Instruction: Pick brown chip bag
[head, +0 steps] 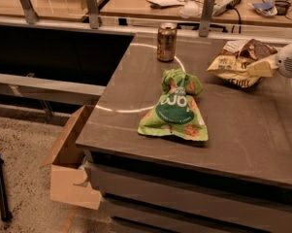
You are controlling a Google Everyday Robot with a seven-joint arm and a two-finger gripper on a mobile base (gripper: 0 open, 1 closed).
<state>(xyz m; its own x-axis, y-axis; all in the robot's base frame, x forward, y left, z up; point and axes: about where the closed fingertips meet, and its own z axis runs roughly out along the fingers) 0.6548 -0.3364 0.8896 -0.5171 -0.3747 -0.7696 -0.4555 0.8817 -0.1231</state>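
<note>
My end effector (pixel 260 69) reaches in at a slant from the right edge, clenched on the brown chip bag (pixel 232 62); the bag sits at the desk's (pixel 242 130) far right, beyond the green snack bag (pixel 177 111)

White gripper (pixel 260 68), far right, at the tan-and-dark-brown chip bag (pixel 236 61); green bag (pixel 176 108) nearby.

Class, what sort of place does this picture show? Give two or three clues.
Likely a robotics lab or workshop: a cluttered workbench with cables behind, a cardboard box on the speckled floor, and a robot gripper at the right edge, against the brown chip bag on a dark counter.
</note>
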